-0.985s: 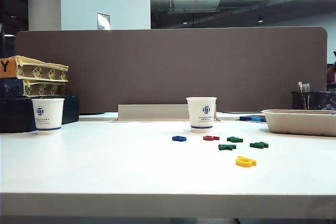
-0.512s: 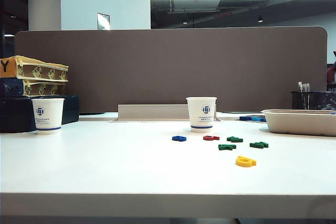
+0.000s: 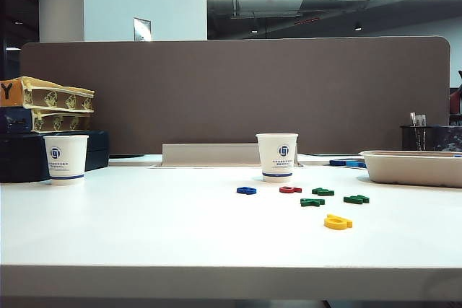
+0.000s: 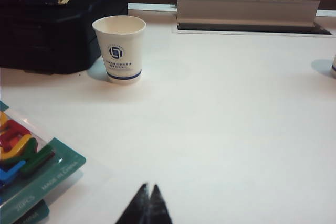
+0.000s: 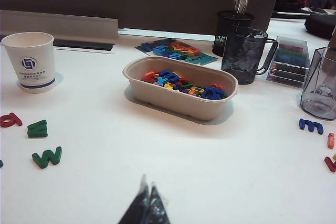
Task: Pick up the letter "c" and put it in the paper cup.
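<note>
So at this moment you had nothing in hand. The left gripper (image 4: 148, 204) hung over bare table (image 4: 226, 129) with its jaws pinched together, empty, and the right gripper (image 5: 146, 203) was pressed shut in the same way. Neither arm showed in the exterior view.

A red letter "a" (image 3: 290, 190) lay flat on the table, well ahead of the right jaws and far off to their side, at the very edge of what the right wrist camera saw (image 5: 10, 119). The paper cup (image 3: 276, 156) stood upright just beyond it (image 5: 32, 61). A twin cup (image 4: 119, 49) stood well ahead of the left jaws. I judged the cup beside the red letter to be the one meant.

To do the reach well, you needed to:
- part the jaws before coming down, since shut tips would only push a flat piece along;
- descend straight over the letter "c", with one finger on each side of its curve;
- keep clear of the green letters (image 5: 46, 156) lying between the right jaws and the cup;
- lift fully before crossing the cup's rim.
</note>
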Robot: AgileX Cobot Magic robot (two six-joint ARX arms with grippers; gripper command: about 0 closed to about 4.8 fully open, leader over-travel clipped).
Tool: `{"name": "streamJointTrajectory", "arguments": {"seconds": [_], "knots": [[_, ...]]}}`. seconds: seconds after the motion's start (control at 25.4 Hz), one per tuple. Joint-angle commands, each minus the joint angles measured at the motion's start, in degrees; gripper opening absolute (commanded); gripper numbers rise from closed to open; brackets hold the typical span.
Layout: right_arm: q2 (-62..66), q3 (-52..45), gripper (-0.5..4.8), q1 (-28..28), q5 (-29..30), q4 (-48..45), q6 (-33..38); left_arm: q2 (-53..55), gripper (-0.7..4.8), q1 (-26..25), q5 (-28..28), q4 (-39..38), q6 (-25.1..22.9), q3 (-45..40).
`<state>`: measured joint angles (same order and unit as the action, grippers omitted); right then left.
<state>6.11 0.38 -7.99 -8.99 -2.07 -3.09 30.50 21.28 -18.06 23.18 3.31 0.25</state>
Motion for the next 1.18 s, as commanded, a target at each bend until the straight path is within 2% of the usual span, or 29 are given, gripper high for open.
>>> {"name": "streamJointTrajectory", "arguments": {"seconds": [0.04,1.18], "knots": [[0.0,0.2,-0.05,0.0,-0.1,-0.8,-0.1,-2.1,-0.06,0.0,-0.1,0.0,0.2,0.2],[0.0,0.2,-0.06,0.0,-0.1,-0.8,-0.1,-27.2,-0.05,-0.1,0.1,-27.3,0.3,0.2]]}}
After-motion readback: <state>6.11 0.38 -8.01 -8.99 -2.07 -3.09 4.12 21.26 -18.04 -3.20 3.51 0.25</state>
